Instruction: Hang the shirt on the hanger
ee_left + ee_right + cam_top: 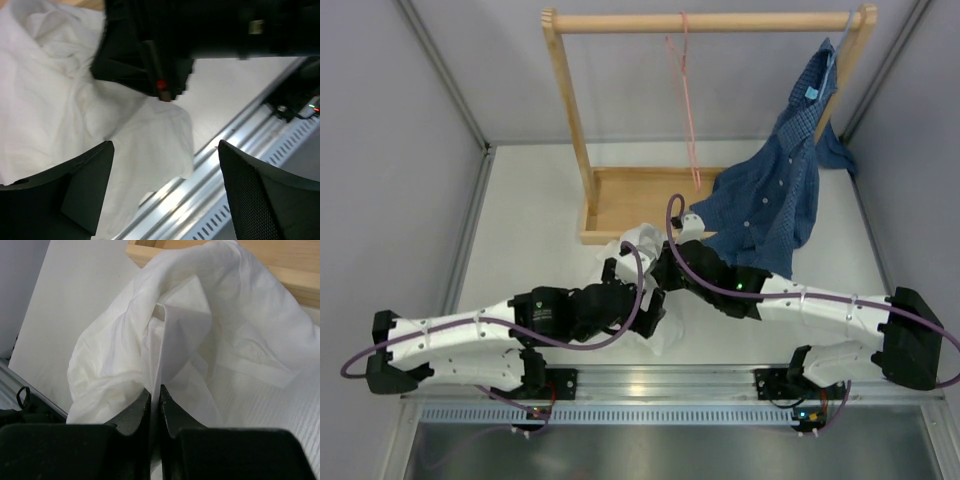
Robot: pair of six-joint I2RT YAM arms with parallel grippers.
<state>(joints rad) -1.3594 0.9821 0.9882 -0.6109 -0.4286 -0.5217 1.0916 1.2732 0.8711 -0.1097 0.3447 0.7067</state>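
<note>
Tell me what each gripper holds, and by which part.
The right gripper pinches a raised fold of the thin white fabric shirt. The left gripper is open and holds nothing.

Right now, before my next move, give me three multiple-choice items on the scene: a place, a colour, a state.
1. Where is the pink hanger? A lying flat; B hanging from the rack's top rail; C clamped in a gripper.
2. What colour is the hanging shirt? A white; B red; C dark blue checked.
3. The right gripper is: A shut on a fold of the white shirt; B wide open; C out of view.
Answers: B, its hook loops over the rail; C, blue checks show; A, fabric sits pinched between closed fingers.
</note>
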